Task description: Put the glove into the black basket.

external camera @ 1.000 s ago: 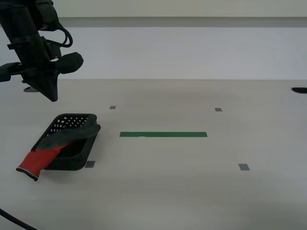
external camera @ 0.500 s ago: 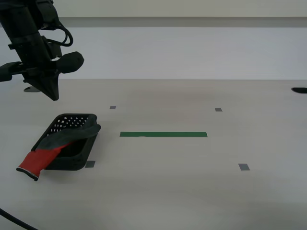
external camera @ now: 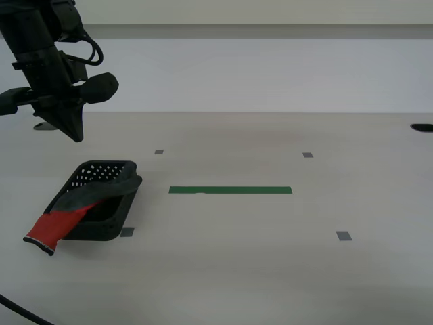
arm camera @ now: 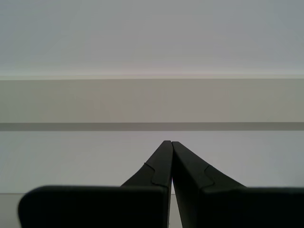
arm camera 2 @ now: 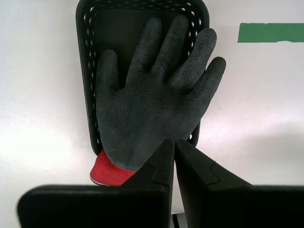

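With the glove (external camera: pixel 81 203) draped across the black basket (external camera: pixel 101 177), red cuff hanging over its rim onto the counter (external camera: pixel 270 257), my second gripper (arm camera 2: pixel 172 142) hangs above, jaws closed and empty; next I'd tuck that cuff inside.

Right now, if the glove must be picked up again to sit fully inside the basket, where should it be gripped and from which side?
Probably grip the red cuff. The glove lies across the black basket, and the cuff hangs over its near end, free of the walls. Come from above with my second gripper, now shut and holding nothing, opened so its fingers straddle the cuff.
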